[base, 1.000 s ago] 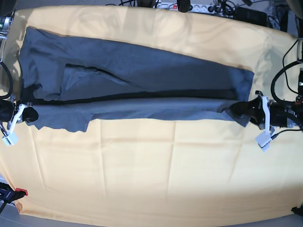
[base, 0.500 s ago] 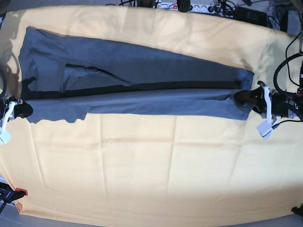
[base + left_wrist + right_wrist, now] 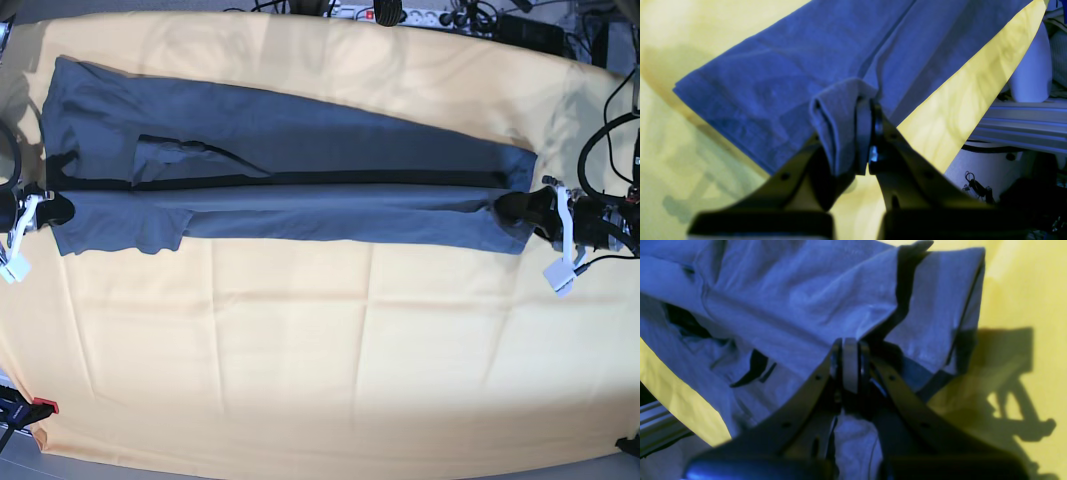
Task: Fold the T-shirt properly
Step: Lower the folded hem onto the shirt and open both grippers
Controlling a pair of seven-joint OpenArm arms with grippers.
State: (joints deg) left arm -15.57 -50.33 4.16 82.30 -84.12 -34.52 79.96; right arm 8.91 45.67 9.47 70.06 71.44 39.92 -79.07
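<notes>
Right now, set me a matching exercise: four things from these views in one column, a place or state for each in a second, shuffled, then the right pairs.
Things:
1. T-shirt
2. left end effector
3. right end effector
4. yellow-orange cloth

Places or states:
A. shut on the shirt at the base view's left edge
B. spread under everything
C. folded lengthwise into a long band
D. shut on the shirt at the base view's right end

Pairs: 1-C, 2-D, 3-A, 4-B

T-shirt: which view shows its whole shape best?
Base view: the whole T-shirt shows, stretched between both pincers on the yellow cloth. Left wrist shows only the corner pinched by the left pincer; right wrist, the bunched end in the right pincer.
</notes>
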